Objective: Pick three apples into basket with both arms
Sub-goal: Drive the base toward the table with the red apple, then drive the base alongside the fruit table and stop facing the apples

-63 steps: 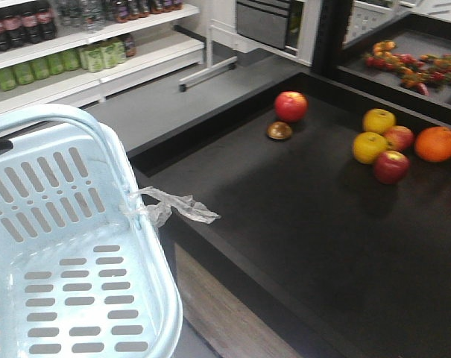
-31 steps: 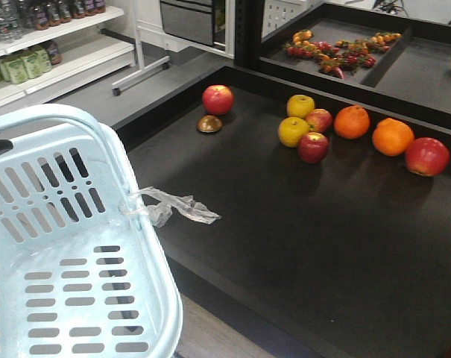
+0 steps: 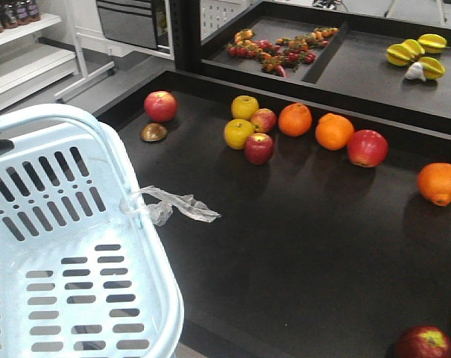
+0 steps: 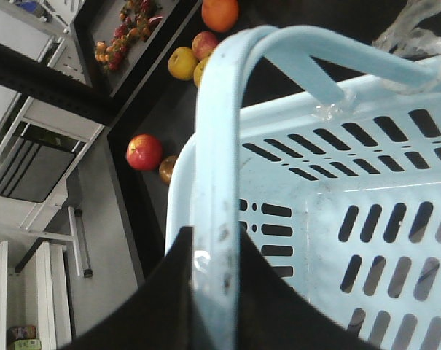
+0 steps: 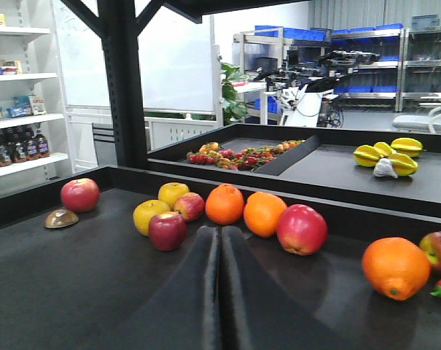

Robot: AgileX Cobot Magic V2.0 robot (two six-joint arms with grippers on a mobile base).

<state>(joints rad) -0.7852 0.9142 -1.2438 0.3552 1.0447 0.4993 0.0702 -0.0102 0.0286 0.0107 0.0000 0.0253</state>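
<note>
The white rectangular plastic basket with slotted sides (image 3: 61, 246) is at the near left edge of the flat black display counter (image 3: 300, 246). A crumpled clear plastic scrap (image 3: 177, 206) is tied to its rim. In the left wrist view, the left gripper (image 4: 211, 255) is clamped around the basket's pale hoop handle (image 4: 213, 131). The right gripper (image 5: 220, 244) hovers low over the counter, its fingers pressed together with nothing between them.

The apples lie on the counter, well apart from the basket. A dark maroon-red round apple (image 3: 259, 148) sits just beside a yellow apple (image 3: 238, 133). A red apple with a yellowish blush (image 3: 264, 119) lies just behind the maroon one, next to a round orange (image 3: 294, 119). What seems to be another dark red apple (image 3: 424, 343) is cut off by the lower right edge of the front view.
</note>
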